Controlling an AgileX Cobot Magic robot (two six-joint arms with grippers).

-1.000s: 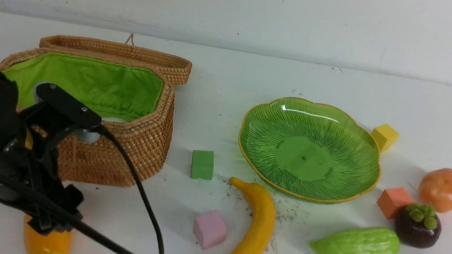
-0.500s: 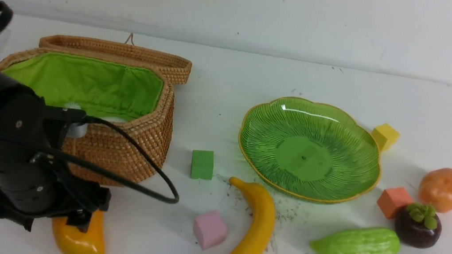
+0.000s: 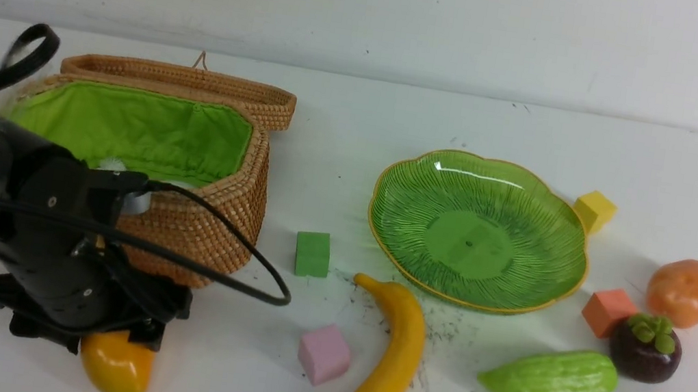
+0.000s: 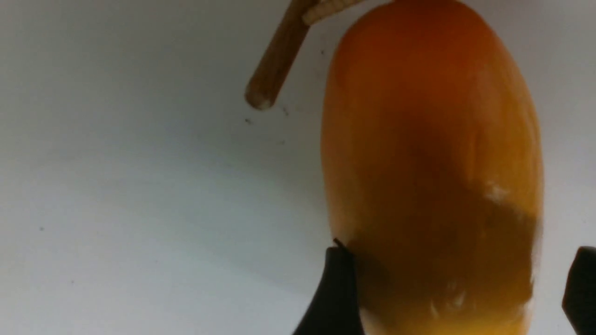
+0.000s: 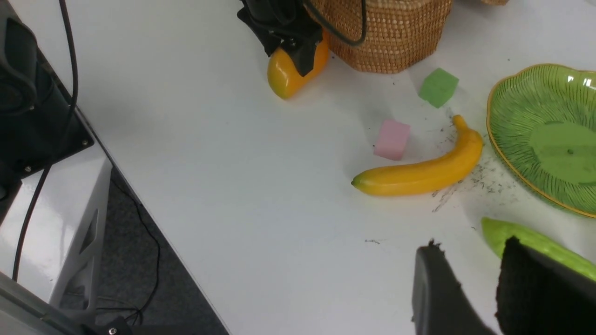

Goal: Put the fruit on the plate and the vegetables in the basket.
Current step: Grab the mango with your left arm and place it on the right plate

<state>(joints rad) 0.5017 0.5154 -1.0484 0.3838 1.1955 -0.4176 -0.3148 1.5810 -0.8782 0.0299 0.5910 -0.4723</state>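
Front view, left gripper (image 3: pixel 117 338) had swung lower beside the brown woven wicker basket (image 3: pixel 205 230), orange-yellow toy mango (image 3: pixel 115 370) shifted, lying just before the basket, left wrist view, fingers (image 4: pixel 335 298) wide astride mango, right wrist view, right gripper (image 5: pixel 470 260) narrowly parted, empty.

White table (image 3: pixel 348 106) against a pale wall (image 3: pixel 377 6), with four foam cubes. Green cube (image 3: pixel 312 254) stands near the table's middle; pink cube (image 3: pixel 325 353) lies nearer the camera, just to its right and turned at an angle. Yellow cube (image 3: pixel 594 211) sits farther back on the right; orange cube (image 3: pixel 609 312) lies in front of it, well apart. Dark specks (image 3: pixel 439 334) are scattered over the surface right of the pink cube. The right wrist view shows dark grey floor (image 5: pixel 125 288) beyond the table's edge.
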